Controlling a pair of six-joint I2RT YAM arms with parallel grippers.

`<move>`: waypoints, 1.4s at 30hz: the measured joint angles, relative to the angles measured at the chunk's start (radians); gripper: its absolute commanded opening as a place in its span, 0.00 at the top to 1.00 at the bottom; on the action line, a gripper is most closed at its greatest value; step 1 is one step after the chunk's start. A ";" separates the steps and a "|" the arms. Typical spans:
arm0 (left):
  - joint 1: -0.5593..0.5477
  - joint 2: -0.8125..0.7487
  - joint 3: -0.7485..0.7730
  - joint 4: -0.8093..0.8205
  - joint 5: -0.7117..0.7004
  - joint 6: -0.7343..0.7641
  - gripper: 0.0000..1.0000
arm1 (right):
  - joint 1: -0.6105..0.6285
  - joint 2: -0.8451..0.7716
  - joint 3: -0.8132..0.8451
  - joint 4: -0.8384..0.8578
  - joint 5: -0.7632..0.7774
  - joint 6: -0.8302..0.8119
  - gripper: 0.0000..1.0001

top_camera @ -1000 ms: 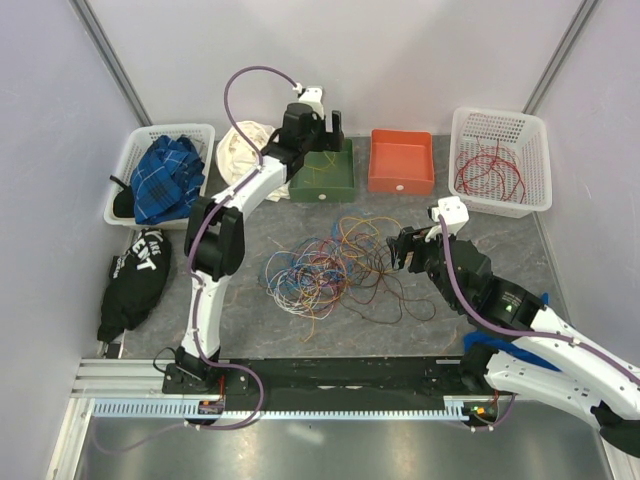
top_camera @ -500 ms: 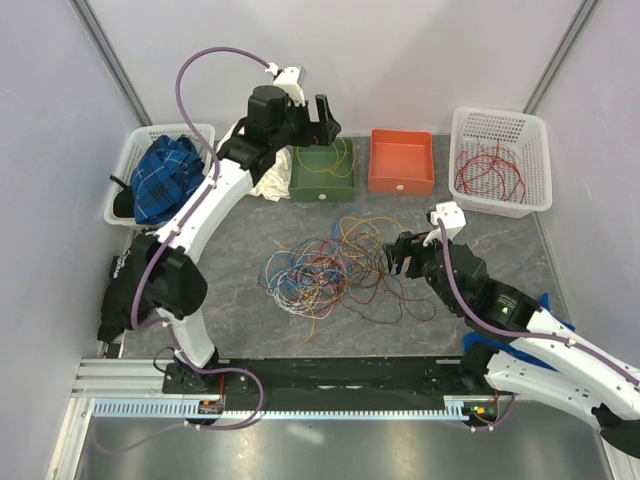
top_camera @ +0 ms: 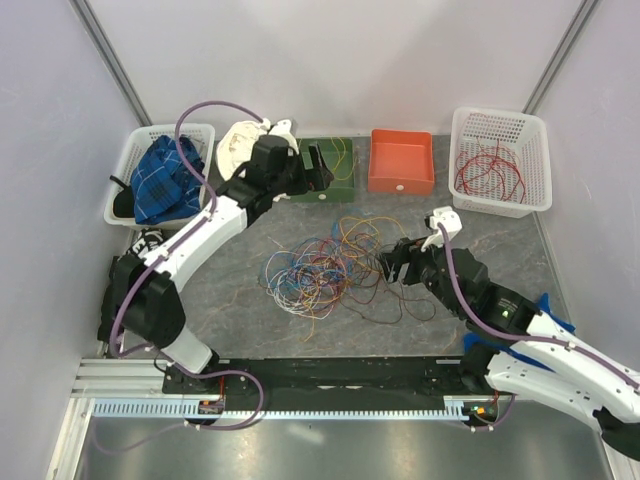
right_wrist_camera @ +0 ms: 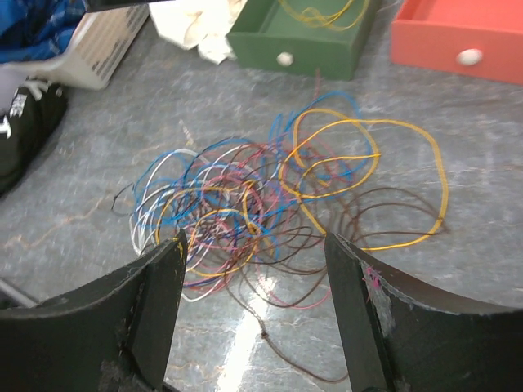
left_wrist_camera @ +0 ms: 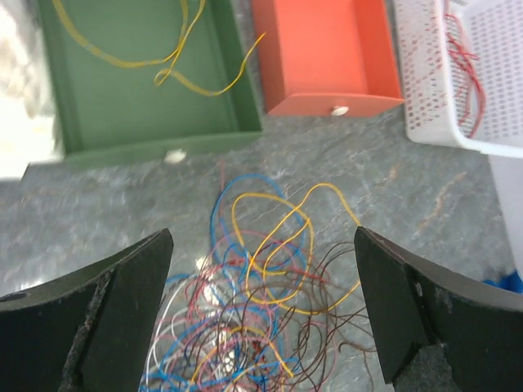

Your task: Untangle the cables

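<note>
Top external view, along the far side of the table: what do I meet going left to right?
left white basket holding a blue plaid cloth → white cloth → green tray → orange tray → right white basket holding red cables

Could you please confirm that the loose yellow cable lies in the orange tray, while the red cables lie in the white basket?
Not quite: the yellow cable lies in the green tray, not the orange tray, as the left wrist view shows. The red cables do lie in the white basket.
</note>
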 measured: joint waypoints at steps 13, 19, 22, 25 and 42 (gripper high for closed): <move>-0.293 -0.352 -0.547 0.019 -0.243 -0.200 0.00 | 0.011 0.140 -0.061 0.026 -0.123 0.001 0.26; -0.314 -0.323 -0.684 0.026 -0.257 -0.263 0.00 | 0.011 0.074 -0.064 0.024 -0.109 0.002 0.26; -0.326 -0.273 -0.703 0.054 -0.257 -0.278 0.00 | 0.011 0.063 -0.065 0.014 -0.097 0.005 0.26; -0.340 -0.217 -0.710 0.085 -0.257 -0.283 0.08 | 0.011 0.052 -0.068 0.003 -0.086 0.011 0.26; -0.361 -0.349 -0.669 0.068 -0.306 -0.221 0.98 | 0.011 0.019 -0.062 -0.064 -0.036 0.019 0.26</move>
